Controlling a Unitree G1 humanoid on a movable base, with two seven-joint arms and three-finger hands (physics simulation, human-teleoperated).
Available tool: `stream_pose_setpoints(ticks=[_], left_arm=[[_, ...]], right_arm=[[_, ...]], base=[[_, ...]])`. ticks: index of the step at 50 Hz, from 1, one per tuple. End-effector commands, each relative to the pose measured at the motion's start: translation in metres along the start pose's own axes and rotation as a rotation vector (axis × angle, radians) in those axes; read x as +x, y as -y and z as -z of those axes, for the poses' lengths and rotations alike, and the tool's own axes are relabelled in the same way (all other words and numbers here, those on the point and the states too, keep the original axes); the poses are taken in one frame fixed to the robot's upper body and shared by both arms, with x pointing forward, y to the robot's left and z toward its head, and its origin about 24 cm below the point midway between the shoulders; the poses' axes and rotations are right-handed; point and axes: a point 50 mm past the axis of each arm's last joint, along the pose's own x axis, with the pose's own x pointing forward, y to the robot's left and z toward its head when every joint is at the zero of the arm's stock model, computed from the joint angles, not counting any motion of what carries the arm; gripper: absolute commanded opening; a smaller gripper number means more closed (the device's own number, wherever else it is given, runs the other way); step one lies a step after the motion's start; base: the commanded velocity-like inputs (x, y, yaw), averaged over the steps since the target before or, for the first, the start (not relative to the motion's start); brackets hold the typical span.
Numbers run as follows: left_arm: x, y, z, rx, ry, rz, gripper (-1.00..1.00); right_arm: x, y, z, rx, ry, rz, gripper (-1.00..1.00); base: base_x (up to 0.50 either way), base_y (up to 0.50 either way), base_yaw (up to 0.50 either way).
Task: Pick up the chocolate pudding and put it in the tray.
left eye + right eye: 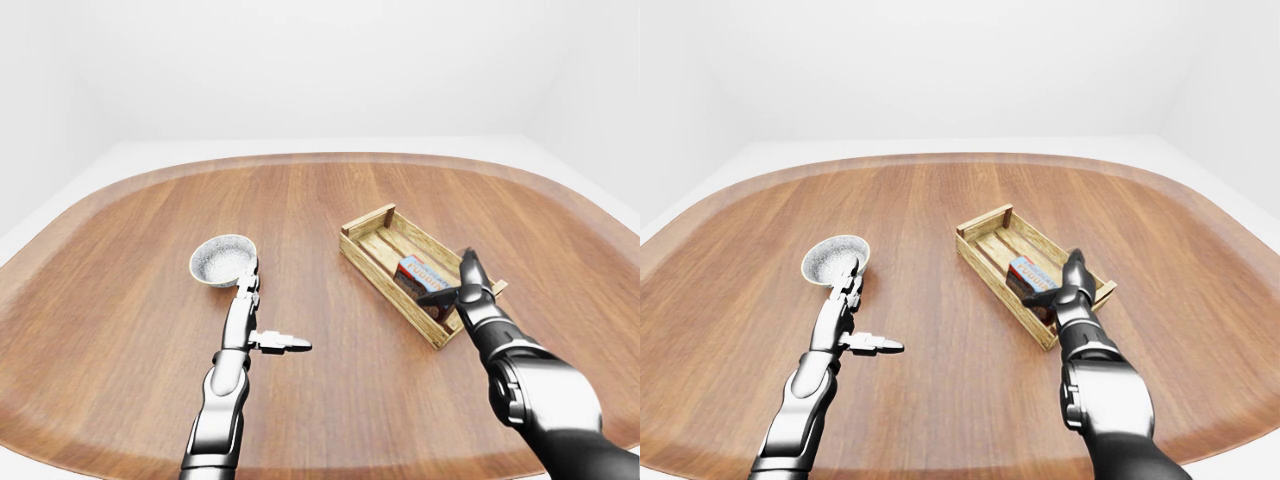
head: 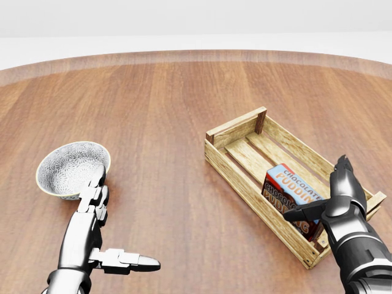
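The chocolate pudding box (image 2: 291, 185) lies inside the wooden slatted tray (image 2: 240, 180) at the head view's right, near the tray's lower end, tilted against the near wall. My right hand (image 2: 321, 195) stands open just right of the box: its fingers (image 2: 342, 176) point up over the tray's far wall and its thumb (image 2: 299, 214) reaches across the box's lower corner. The fingers are not closed round the box. My left hand (image 2: 121, 222) is open at the lower left, flat above the table and holding nothing.
A white patterned bowl (image 2: 72, 168) sits at the left, just above my left fingertips. The round wooden table (image 1: 300, 210) spreads wide around both things, with a white floor beyond its edge.
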Motion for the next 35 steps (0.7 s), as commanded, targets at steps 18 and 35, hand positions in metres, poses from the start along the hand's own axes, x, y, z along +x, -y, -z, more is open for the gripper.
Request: stream_pose_setpoints(ticks=[18, 35], left_arm=[[0.001, -0.002, -0.002, -0.036, 0.006, -0.008, 1.00], [0.000, -0.002, -0.001, -0.035, 0.004, -0.009, 1.00]], right_arm=[[0.002, 0.035, -0.046, 0.114, 0.232, 0.228, 1.00], [0.000, 0.060, -0.080, 0.135, 0.321, 0.311, 1.00]], base=[[0.00, 0.00, 0.00], [0.00, 0.00, 0.00]])
